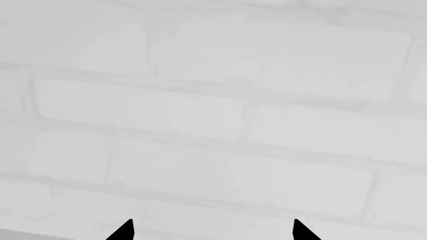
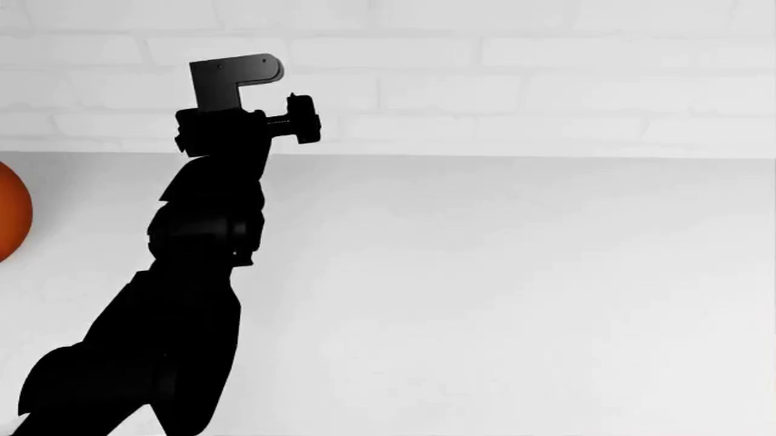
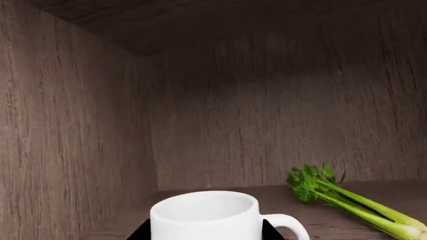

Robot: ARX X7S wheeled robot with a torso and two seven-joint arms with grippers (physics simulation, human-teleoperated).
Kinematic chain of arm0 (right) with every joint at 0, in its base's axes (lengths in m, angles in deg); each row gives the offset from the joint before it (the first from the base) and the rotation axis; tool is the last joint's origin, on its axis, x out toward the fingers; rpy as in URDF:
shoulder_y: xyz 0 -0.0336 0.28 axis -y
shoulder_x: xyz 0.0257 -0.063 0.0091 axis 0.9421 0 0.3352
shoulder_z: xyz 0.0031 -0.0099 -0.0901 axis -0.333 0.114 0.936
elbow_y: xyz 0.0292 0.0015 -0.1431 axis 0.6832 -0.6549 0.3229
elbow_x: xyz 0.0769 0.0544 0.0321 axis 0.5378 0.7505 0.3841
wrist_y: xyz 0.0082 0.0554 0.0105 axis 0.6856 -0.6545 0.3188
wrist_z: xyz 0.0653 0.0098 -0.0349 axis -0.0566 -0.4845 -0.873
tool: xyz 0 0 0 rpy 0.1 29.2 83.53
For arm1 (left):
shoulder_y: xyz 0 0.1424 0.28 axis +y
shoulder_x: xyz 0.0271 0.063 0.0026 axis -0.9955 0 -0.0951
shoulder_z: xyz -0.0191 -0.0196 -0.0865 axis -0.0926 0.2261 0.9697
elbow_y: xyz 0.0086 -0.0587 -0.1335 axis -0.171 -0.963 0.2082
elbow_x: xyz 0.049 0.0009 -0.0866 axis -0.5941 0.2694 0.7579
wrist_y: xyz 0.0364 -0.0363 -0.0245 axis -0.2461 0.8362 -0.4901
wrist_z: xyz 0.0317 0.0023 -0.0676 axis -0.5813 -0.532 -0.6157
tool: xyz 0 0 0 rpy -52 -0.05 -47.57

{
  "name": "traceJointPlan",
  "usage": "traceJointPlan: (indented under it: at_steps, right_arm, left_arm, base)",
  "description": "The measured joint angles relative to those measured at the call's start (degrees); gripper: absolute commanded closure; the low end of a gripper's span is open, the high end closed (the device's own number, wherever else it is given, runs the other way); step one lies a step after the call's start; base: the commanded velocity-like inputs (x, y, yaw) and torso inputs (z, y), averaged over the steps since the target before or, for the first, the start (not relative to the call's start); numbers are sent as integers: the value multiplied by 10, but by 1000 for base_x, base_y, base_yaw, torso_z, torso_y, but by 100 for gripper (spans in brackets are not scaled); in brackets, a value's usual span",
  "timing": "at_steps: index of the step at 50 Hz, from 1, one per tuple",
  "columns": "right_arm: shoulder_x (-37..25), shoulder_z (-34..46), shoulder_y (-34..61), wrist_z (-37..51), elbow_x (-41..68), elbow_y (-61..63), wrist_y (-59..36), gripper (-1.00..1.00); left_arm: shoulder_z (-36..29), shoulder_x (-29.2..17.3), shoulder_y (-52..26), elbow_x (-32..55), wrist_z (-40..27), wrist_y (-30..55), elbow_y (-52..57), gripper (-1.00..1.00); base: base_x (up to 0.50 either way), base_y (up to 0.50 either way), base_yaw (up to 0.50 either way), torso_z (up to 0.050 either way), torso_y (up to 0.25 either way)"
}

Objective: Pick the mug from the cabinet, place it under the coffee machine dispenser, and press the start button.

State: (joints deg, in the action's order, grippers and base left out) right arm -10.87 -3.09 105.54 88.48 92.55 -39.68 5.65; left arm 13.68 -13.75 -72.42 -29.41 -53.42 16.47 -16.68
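Note:
The white mug (image 3: 203, 215) stands inside a dark wooden cabinet (image 3: 80, 125), its loop handle (image 3: 293, 225) turned to one side; no logo shows from here. My right gripper (image 3: 203, 231) has a black fingertip pressed against each side of the mug, which fills the gap between them. My left gripper (image 1: 212, 230) is open and empty, facing a white brick wall (image 1: 213, 100). In the head view my left arm (image 2: 200, 272) is raised in front of the wall. The right arm is out of the head view. The coffee machine dispenser is out of view.
A celery stalk (image 3: 353, 205) lies on the cabinet shelf beside the mug, on the handle's side. The cabinet's side wall is close on the mug's other side. A white counter (image 2: 510, 291) runs below the wall, with an orange round object (image 2: 7, 211) at its left edge.

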Motion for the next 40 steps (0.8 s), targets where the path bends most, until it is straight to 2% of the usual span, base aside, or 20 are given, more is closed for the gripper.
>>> traceJointPlan:
  at_steps: [23,40]
  right_arm:
    - [0,-2,-5,9,-3,-12,18,100]
    - [-28,-1,27,65,67,116,-16,100]
  left_arm:
    - [-3,0,0,0,-2,-2,0,-100]
    - [-3,0,1,0,-3,-3,0,-100]
  base:
    - [2,1,3,0,0]
    - [-1,0,0,0,0]
